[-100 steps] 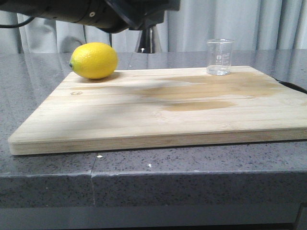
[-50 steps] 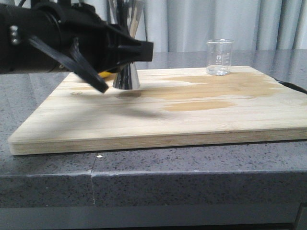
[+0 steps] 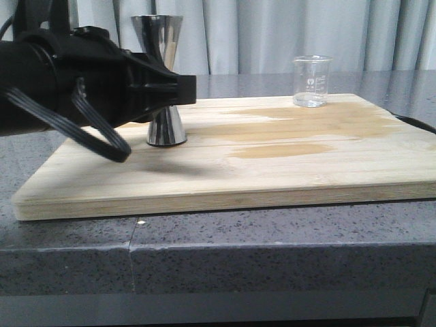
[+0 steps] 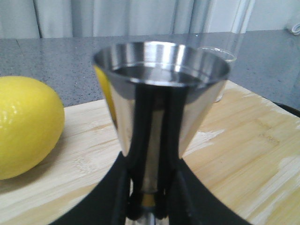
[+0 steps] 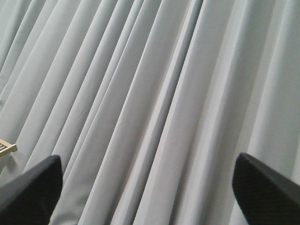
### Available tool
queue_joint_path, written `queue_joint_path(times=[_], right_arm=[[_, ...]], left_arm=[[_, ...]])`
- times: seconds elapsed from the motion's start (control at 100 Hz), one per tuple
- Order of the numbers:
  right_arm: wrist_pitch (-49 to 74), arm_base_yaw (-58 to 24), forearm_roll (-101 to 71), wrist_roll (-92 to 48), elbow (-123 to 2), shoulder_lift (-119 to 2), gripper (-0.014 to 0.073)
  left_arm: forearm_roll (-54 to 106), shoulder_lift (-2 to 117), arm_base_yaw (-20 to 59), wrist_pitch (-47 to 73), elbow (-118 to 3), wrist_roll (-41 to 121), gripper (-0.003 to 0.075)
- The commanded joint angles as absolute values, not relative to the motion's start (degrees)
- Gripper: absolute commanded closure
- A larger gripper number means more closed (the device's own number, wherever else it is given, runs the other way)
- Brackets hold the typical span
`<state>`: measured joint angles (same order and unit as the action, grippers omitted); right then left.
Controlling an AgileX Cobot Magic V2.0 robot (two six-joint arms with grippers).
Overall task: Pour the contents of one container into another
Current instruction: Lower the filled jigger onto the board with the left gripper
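Jigger (image 3: 162, 78) clenched in left hand (image 3: 178, 88), upright on stained wooden board (image 3: 272, 163); grey curtains (image 3: 286, 34) behind.

The jigger (image 3: 159, 82) waist is hidden behind the left gripper (image 3: 178, 88), and the lemon (image 4: 26, 126) is cut off (left wrist view). Only the right gripper's fingertips (image 5: 30, 187) are seen, their bodies cropped.

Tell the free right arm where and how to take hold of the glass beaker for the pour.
Grip the beaker around the middle of its straight clear wall, coming in level from the right side. It stands upright and alone near the board's far right corner, so that side looks open. Keep the pads below the rim and clear of the pour lip. The right tool is open, facing the curtain.
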<state>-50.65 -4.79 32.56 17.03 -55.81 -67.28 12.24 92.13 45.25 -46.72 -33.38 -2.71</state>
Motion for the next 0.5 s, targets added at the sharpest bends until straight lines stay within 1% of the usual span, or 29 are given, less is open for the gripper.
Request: queue_joint_path(times=[0.0, 0.14, 0.49], right_arm=[[-53.7, -4.5, 31.1, 16.6, -57.8, -65.6, -0.0071], [-53.7, -4.5, 31.1, 16.6, -57.8, -65.6, -0.0071], [-53.7, -4.5, 31.1, 16.7, -57.8, -65.6, -0.0071]], left_arm=[[11.9, 89.6, 45.3, -51.4, -33.5, -3.8, 0.0680], [11.8, 89.6, 45.3, -51.8, -33.3, -3.8, 0.0680], [4.8, 89.6, 45.3, -51.8, -33.3, -3.8, 0.0673]])
